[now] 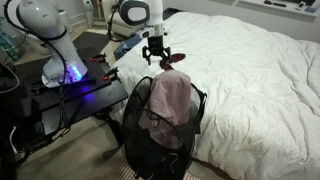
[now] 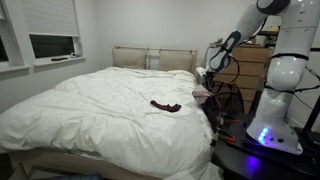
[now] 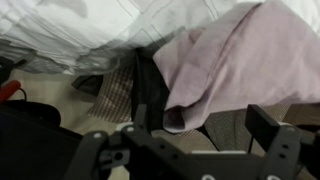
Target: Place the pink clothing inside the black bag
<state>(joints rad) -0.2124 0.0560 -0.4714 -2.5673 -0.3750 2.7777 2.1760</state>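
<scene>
Gripper (image 3: 200,118): jaws spread wide, nothing between them. Hangs just above black bag (image 1: 140,135), apart from cloth. Pink clothing (image 1: 170,100): draped over bag's top rim on side nearest bed and hanging down; cannot tell how much sits inside. Wrist view shows it bunched at bag's mouth (image 3: 240,60). Dark red item (image 1: 172,63): on white bed (image 1: 250,70), just behind bag. Robot base (image 1: 60,50): beside bag, on side away from bed.

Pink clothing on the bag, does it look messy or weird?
Yes. The pink clothing is draped over the rim of the black bag and seems to hang partly outside rather than tucked in. A small dark item also lies alone on the white bed.
</scene>
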